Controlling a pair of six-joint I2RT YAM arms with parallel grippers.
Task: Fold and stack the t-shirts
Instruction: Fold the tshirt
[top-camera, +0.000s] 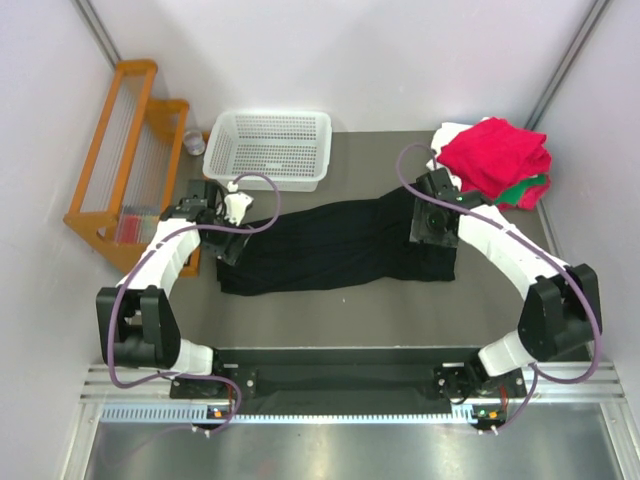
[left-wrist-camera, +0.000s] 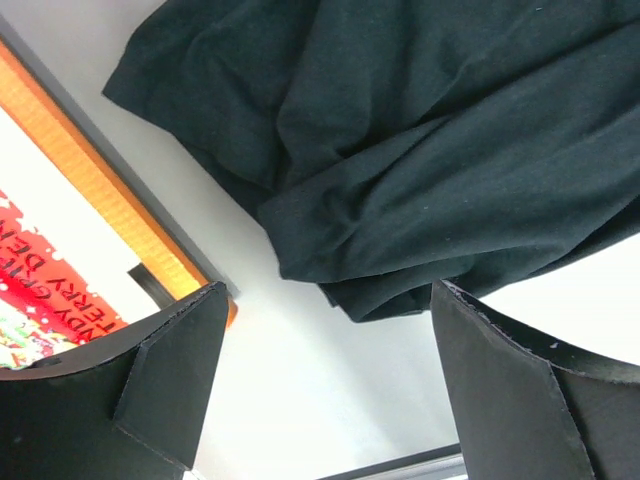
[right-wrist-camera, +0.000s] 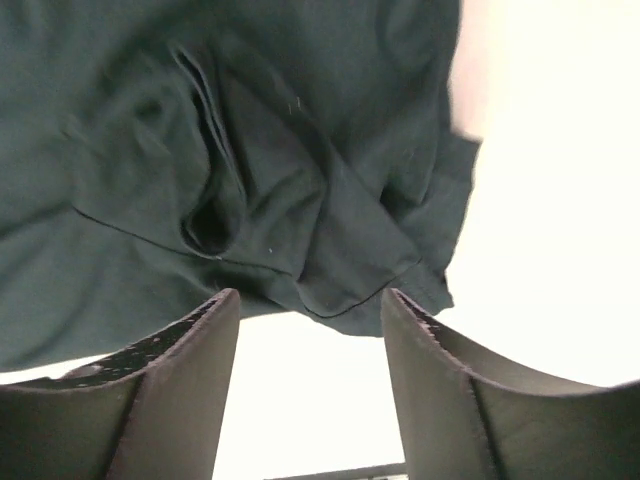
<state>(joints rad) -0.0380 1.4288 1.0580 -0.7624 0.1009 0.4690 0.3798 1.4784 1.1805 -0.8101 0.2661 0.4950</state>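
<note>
1. done, as far as i can judge: a folded red t-shirt (top-camera: 495, 155) tops a stack at the far right corner of the worktop (top-camera: 370, 165). a green t-shirt (top-camera: 532, 190) and a white t-shirt (top-camera: 450, 133) show beneath it.
2. in hand: the black t-shirt (top-camera: 335, 245) lies mid-worktop as a long, rumpled band running left to right, apparently folded lengthwise, its right end close to the stack.
3. the left pincer (left-wrist-camera: 328, 300) hangs over the band's left end, jaws wide apart, holding nothing.
4. the right pincer (right-wrist-camera: 310, 300) hangs over the right end, jaws apart with nothing between them. the cloth lies just beyond.
5. left to do, by my reading: fold the band crosswise into a compact shape, then set it on the stack.
</note>
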